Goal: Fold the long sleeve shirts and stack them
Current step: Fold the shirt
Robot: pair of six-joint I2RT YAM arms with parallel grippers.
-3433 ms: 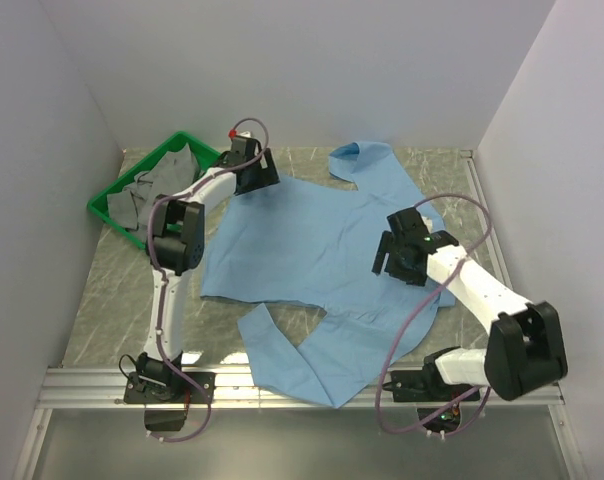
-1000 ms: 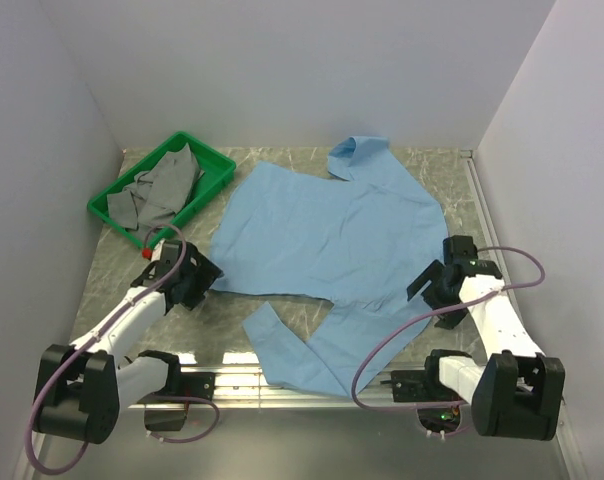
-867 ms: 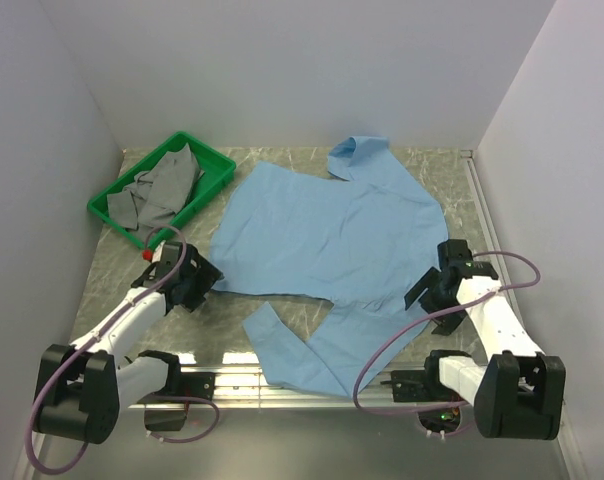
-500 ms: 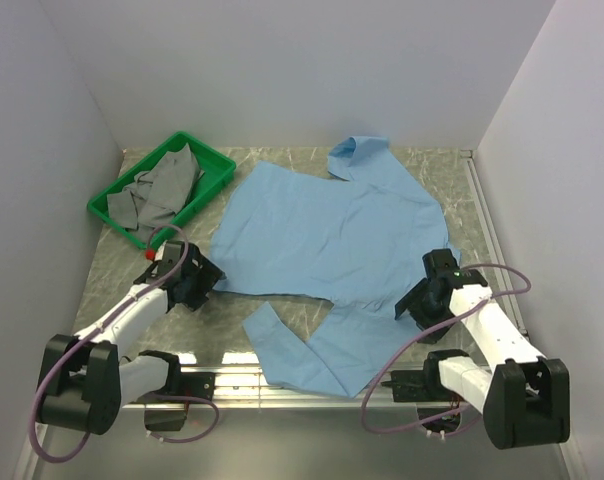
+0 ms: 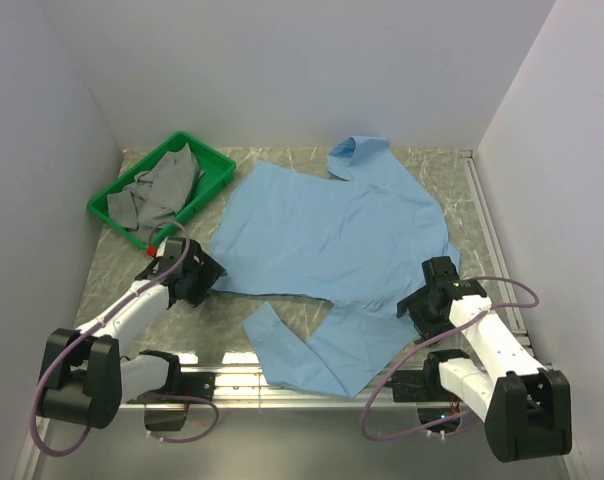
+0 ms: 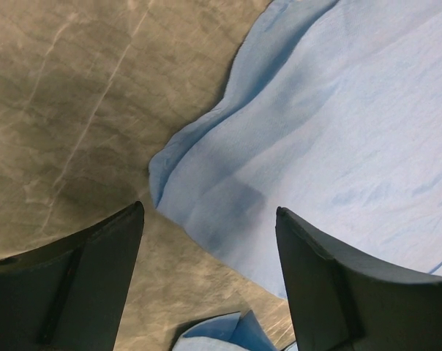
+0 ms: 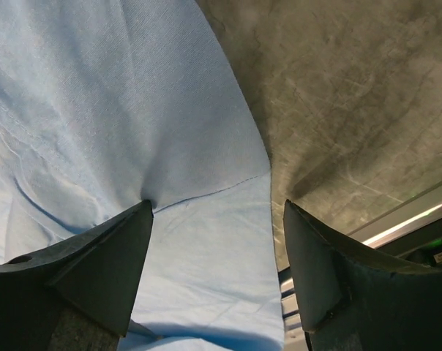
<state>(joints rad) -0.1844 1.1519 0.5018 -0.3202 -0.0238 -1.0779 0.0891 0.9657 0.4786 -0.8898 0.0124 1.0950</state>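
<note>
One shirt (image 5: 332, 240), light blue, lies spread flat across the middle of the tabletop (image 5: 452, 175). Its collar (image 5: 357, 155) points to the right side, and a long sleeve (image 5: 302, 355) trails along the near edge and folds back on itself there.

Both arms reach low over the cloth from the near edge. The left pincer (image 5: 204, 280) sits at the shirt's near-left corner. In the left wrist view its fingers (image 6: 89, 278) stand wide apart, and the rounded corner of the cloth lies on the tabletop between them (image 6: 206, 219); nothing is gripped.

The right pincer (image 5: 414, 305) is at the shirt's right side, toward the near-right corner of the tabletop. In the right wrist view its jaws are also spread wide, with the shirt's edge and a seam running across the gap (image 7: 217, 212). It holds nothing. Whether either pincer's tips touch the cloth cannot be told.

In the far-left corner a green tray (image 5: 210, 155) holds crumpled grey cloth (image 5: 157, 190), well apart from the shirt.
</note>
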